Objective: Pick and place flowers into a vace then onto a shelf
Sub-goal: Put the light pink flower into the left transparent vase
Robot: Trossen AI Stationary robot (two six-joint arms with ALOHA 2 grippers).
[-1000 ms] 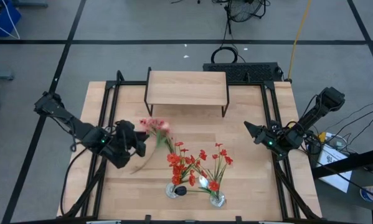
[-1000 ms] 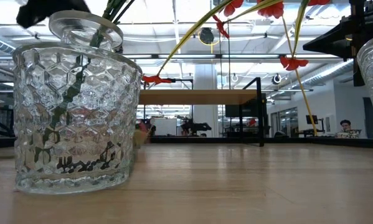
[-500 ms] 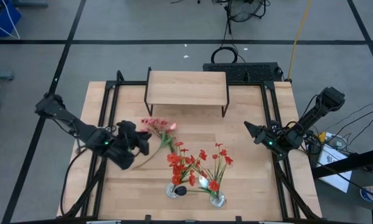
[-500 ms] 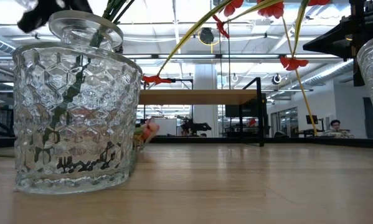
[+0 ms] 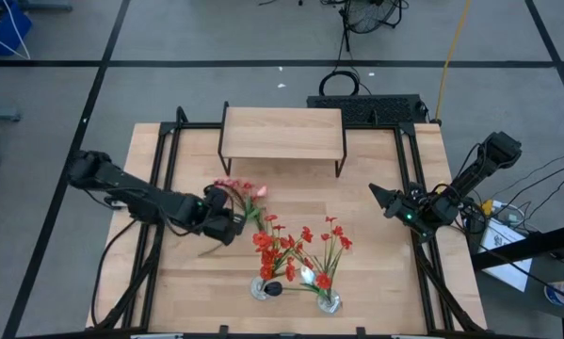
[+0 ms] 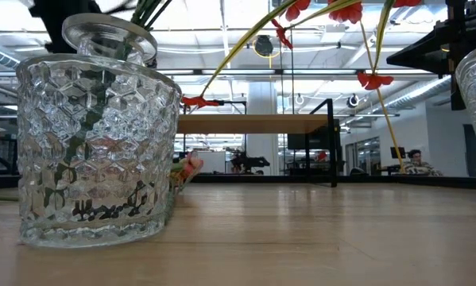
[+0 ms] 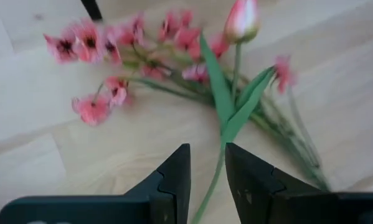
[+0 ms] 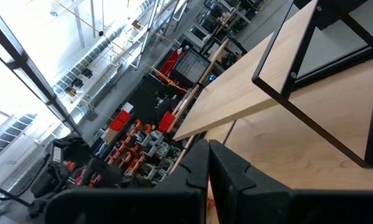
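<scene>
Done: red flowers [image 5: 296,247] already in two glass vases [image 5: 263,288] at table's front edge.
Left gripper [image 7: 206,177]: fingers part open above a green stalk of pink stems [image 5: 239,191] lying mid-table.
Right gripper [image 5: 379,196]: fingers together, parked at right edge.
Left to do: pink stems into vase, then vases onto shelf [image 5: 282,132], bare at the back.

A black keyboard [image 5: 368,109] lies behind the table [image 5: 376,292], a yellow cable [image 5: 448,56] crosses the grey floor, and a person [image 6: 416,160] sits far across the room
</scene>
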